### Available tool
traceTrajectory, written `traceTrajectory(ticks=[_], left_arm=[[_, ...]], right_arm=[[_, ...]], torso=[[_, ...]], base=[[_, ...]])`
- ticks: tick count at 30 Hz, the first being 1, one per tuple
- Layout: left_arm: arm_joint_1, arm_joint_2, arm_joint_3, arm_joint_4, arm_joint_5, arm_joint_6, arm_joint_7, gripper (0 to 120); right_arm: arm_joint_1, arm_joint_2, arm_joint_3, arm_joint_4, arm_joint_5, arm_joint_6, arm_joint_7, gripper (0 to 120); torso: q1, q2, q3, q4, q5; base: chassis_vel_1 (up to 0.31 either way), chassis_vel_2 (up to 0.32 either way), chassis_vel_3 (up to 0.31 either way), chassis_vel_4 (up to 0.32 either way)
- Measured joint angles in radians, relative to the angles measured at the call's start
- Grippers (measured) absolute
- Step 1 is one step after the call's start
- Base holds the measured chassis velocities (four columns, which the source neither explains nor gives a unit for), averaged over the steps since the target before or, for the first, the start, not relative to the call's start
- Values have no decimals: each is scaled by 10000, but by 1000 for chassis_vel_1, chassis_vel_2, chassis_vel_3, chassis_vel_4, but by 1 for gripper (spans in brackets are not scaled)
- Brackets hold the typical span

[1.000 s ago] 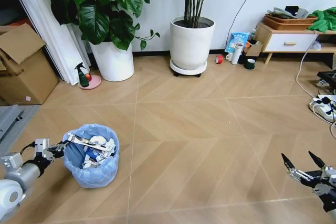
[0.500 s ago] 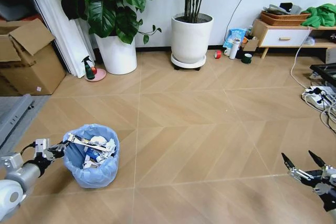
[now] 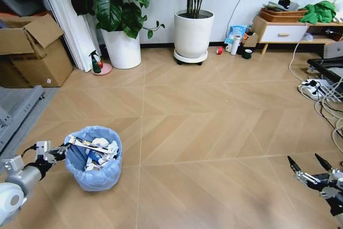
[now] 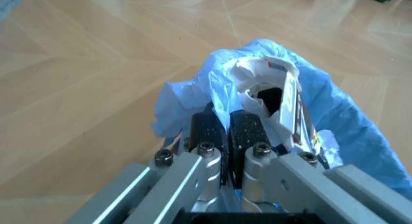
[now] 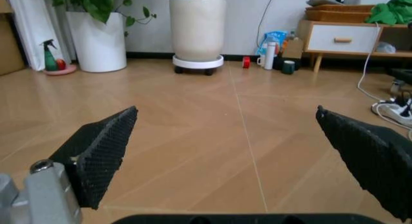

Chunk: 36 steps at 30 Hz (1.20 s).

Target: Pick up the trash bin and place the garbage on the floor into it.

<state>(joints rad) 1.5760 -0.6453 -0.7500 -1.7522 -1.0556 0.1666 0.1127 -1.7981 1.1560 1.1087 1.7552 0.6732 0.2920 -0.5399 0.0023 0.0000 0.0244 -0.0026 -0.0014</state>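
The trash bin, small and round with a crinkled light-blue bag, is at the lower left of the head view. Garbage fills it: white paper wads and a long wrapper. My left gripper is shut on the bin's near rim. In the left wrist view its black pads pinch the blue bag beside a torn white piece of garbage. My right gripper hangs open low at the right, above bare floor, with nothing between its fingers.
Two white plant pots stand at the far wall. A cardboard box and a spray bottle are at the left. A low cabinet, a red tape roll and cables lie at the right.
The whole head view has shifted: plants, box and cabinet sit farther off and more floor shows. Both grippers and the held bin keep their places in the picture.
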Motion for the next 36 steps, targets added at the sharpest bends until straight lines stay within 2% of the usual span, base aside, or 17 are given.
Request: traceTrajectory(ticks=[3, 5, 8, 11, 17, 24, 36], left_arm=[[-8, 5, 3, 0, -6, 2, -7, 0], [-6, -1, 6, -3, -5, 3, -9, 0], [-3, -20, 22, -6, 4, 4, -14, 0], [-3, -38, 38, -19, 22, 4, -18, 0], [17, -91, 63, -57, 61, 6, -29, 0], [-82, -175, 132, -154, -236, 70, -151, 0], [-823, -485, 1158, 439, -935, 159, -484, 0]], right_arm=[[8, 13, -9, -5, 2, 0, -31, 100], [11, 48, -17, -9, 2, 3, -58, 100], [13, 58, -18, -13, 2, 14, -85, 100], [9, 65, -18, -17, 7, 34, -124, 100], [5, 88, -18, -46, 73, 153, -266, 100], [-24, 86, 2, -29, 163, 199, -321, 100], [-232, 170, 134, 46, 170, 238, -401, 100]], torso=[[0, 0, 0, 2, -13], [0, 0, 0, 0, 1], [0, 0, 0, 2, -8], [0, 0, -1, -3, -5], [-1, 1, -2, 1, -4], [2, 0, 1, 0, -6], [2, 0, 1, 1, -5]], base=[[222, -231, -223, 224], [219, -216, -217, 219], [211, -218, -227, 204], [214, -215, -222, 203], [157, -174, -151, 154], [-1, -11, -38, 3], [0, 0, 0, 0]])
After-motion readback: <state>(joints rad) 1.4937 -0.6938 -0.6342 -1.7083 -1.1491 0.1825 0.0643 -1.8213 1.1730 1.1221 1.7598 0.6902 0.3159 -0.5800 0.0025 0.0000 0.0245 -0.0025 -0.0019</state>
